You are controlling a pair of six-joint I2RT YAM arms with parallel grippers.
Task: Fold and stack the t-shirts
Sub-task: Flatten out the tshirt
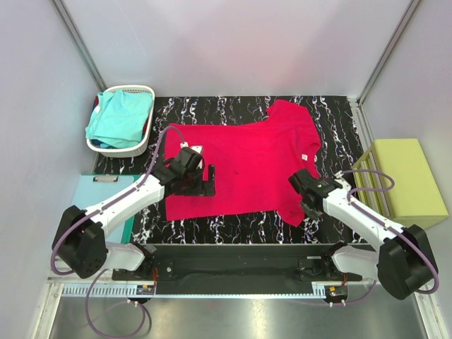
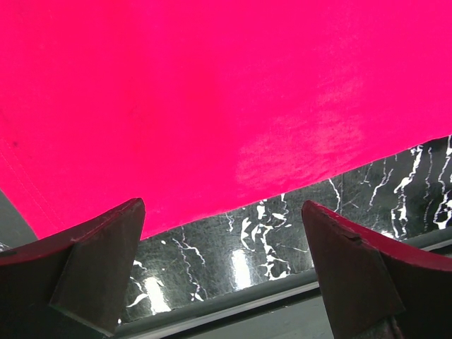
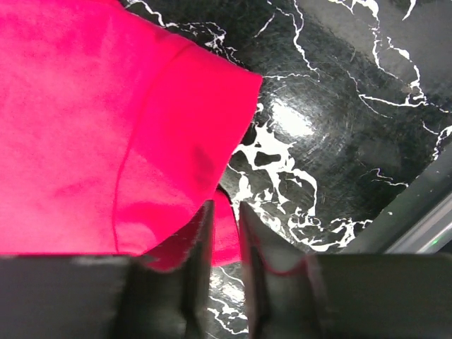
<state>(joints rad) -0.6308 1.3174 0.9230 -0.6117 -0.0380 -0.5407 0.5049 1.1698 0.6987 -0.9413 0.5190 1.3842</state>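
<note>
- The crimson-red cloth t-shirt point(image 1: 247, 159) lies spread flat on the black, white-veined tabletop point(image 1: 233, 106), with its neck towards the right side and its sleeves at the far and near right.
- The turquoise cloth t-shirt point(image 1: 120, 116) sits crumpled in a white plastic basket point(image 1: 120, 150) at the far left corner, well apart from the red one.
- The left gripper point(image 1: 210, 180) is released, jaws spread wide. In its wrist view it point(image 2: 222, 212) hangs over the shirt's straight edge point(image 2: 212, 92), with bare tabletop showing between the fingers.
- The right gripper point(image 1: 302, 192) is at the shirt's near right sleeve. In its wrist view it point(image 3: 224, 212) is slightly open above the red sleeve hem point(image 3: 85, 127).
</note>
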